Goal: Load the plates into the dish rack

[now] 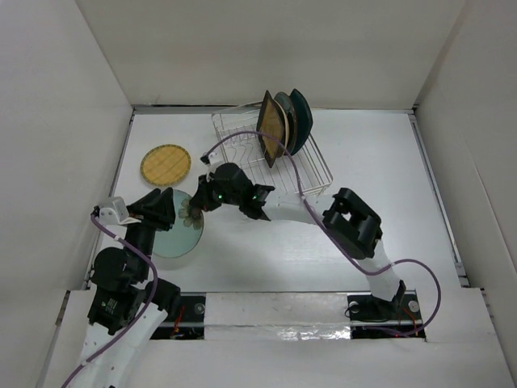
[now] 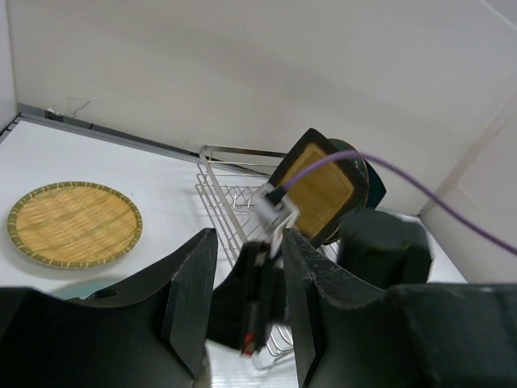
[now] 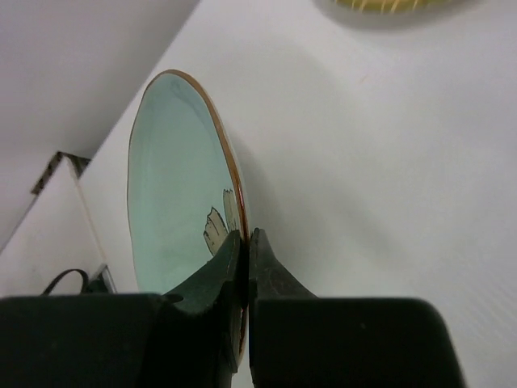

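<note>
Rack left half: bare prongs, open from above. Four plates stand upright right of that. Right arm lies across rack's near side, blocks approach there. Yellow plate flat betw. rack and left wall. Table right of rack open.
</note>
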